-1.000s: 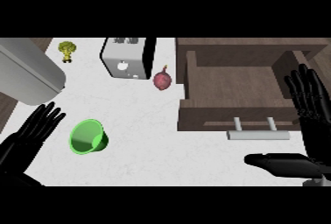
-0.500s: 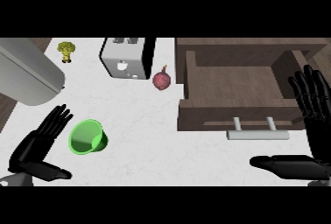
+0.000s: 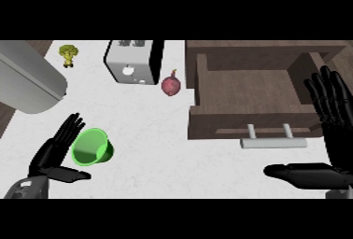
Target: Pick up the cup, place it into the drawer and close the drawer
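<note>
Two hands were seen open. The left hand (image 3: 53,151), near and at the left, was spread wide with straight fingers and held nothing. The green cup (image 3: 92,147) was set just right of its fingers on the white counter (image 3: 151,140); whether they touched could not be told. It was judged that the cup's wall would have to be enclosed by fingers and thumb before any lift. The right hand (image 3: 335,135) was rested open at the right edge beside the open drawer (image 3: 248,93), well apart from the cup.
</note>
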